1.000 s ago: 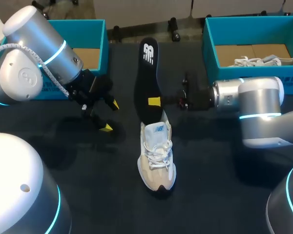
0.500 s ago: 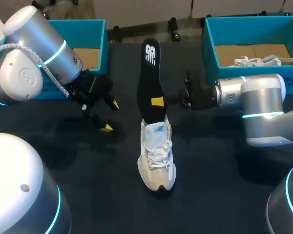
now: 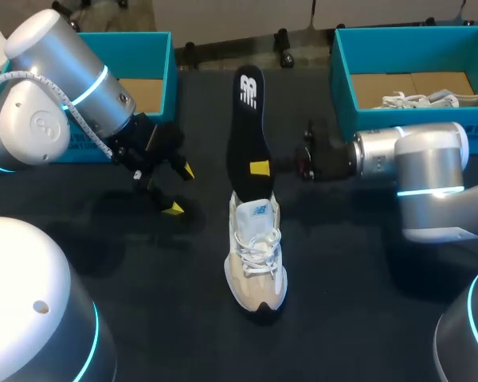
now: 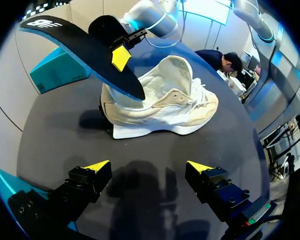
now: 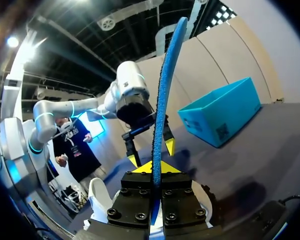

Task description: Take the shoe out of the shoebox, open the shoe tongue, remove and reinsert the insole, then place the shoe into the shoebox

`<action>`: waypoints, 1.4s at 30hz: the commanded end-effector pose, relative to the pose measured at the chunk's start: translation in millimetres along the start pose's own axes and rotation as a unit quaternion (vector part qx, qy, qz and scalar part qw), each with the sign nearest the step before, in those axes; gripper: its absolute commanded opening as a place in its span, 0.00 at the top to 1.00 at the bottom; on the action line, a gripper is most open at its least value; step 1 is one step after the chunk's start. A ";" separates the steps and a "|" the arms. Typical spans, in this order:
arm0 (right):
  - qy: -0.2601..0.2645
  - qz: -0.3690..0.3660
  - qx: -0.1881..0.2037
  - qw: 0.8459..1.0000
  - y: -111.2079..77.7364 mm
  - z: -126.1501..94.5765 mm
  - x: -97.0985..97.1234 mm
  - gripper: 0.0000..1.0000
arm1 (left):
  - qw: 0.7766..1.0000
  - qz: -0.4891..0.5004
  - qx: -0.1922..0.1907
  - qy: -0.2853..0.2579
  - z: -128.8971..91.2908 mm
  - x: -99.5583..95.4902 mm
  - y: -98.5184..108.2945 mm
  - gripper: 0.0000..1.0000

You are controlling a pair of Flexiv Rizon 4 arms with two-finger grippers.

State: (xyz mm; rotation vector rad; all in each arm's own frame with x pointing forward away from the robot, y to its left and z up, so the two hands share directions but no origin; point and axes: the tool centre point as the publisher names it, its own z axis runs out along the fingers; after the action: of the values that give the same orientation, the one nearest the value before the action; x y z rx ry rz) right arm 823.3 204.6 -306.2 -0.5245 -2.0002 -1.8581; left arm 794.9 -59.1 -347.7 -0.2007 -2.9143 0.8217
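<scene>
In the head view only one yellow tip of the right gripper point(image 3: 260, 168) shows, the other hidden behind the long, thin black insole point(image 3: 249, 127) with a blue underside. The right wrist view shows both fingers pinching that sheet edge-on. The insole's lower end meets the heel opening of the cream mesh lace-up shoe point(image 3: 256, 255) standing on the dark matte table point(image 3: 143, 270), how far in I cannot tell, and the left gripper point(image 3: 180, 189) hangs spread and empty off to the shoe's heel side, touching neither.
</scene>
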 end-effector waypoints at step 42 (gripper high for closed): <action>-0.016 0.012 0.008 1.000 -32.7 7.0 13.6 1.00 | 1.000 0.000 -0.001 -0.001 -0.1 1.4 0.2 0.00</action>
State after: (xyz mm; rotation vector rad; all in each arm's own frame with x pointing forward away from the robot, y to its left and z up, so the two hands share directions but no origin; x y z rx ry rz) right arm 798.9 211.2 -329.5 -0.5693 -2.0130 -1.8366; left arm 794.9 -59.2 -347.7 -0.2007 -2.9142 0.8218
